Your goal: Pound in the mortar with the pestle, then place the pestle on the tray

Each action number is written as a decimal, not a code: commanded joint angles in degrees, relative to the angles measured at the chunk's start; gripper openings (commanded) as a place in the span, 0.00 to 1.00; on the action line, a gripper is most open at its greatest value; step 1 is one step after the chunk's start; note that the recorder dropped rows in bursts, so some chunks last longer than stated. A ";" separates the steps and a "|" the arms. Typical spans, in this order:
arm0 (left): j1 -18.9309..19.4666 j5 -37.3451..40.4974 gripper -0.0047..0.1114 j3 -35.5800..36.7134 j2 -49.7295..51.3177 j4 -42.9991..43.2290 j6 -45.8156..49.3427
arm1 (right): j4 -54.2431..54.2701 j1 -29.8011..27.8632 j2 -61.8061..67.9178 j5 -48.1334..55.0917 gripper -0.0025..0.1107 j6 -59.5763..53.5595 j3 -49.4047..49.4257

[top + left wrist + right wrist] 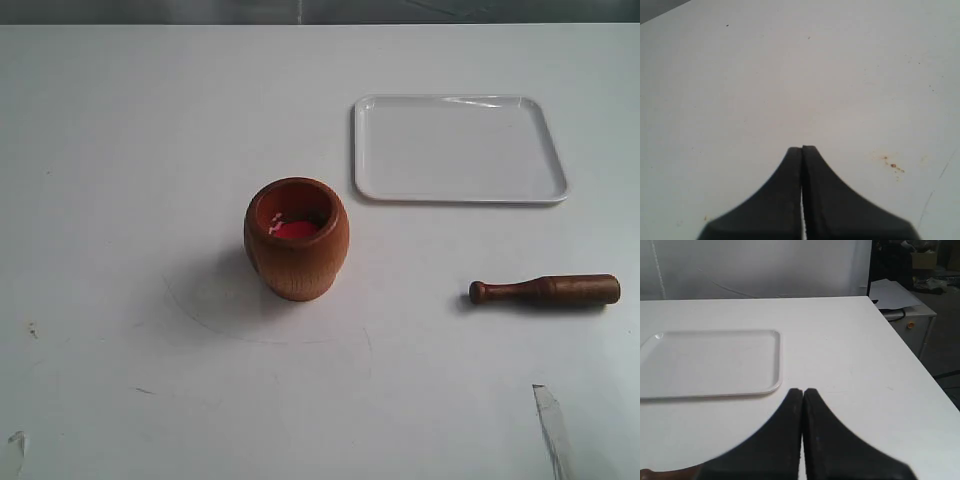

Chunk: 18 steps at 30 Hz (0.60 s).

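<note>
Left fingers (785, 200) and right fingers (780, 445) are pressed together; pestle (545, 290) lies apart from mortar (296, 250) and tray (458, 150).

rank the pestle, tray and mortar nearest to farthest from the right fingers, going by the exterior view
1. pestle, on the right side, closest to the right fingers.
2. tray and mortar: too close to call. The tray lies beyond the pestle, the mortar off toward the middle.

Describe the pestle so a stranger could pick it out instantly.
On the white table, find the flat white tray. Below it in the exterior view, right of the mortar, lies the pestle. It is the only slim dark stick, knobbed at one end.
</note>
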 commanded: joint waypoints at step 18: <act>-0.44 -0.17 0.04 0.03 -0.07 -0.42 -0.47 | 8.87 -0.38 -0.27 -37.22 0.02 -0.11 0.23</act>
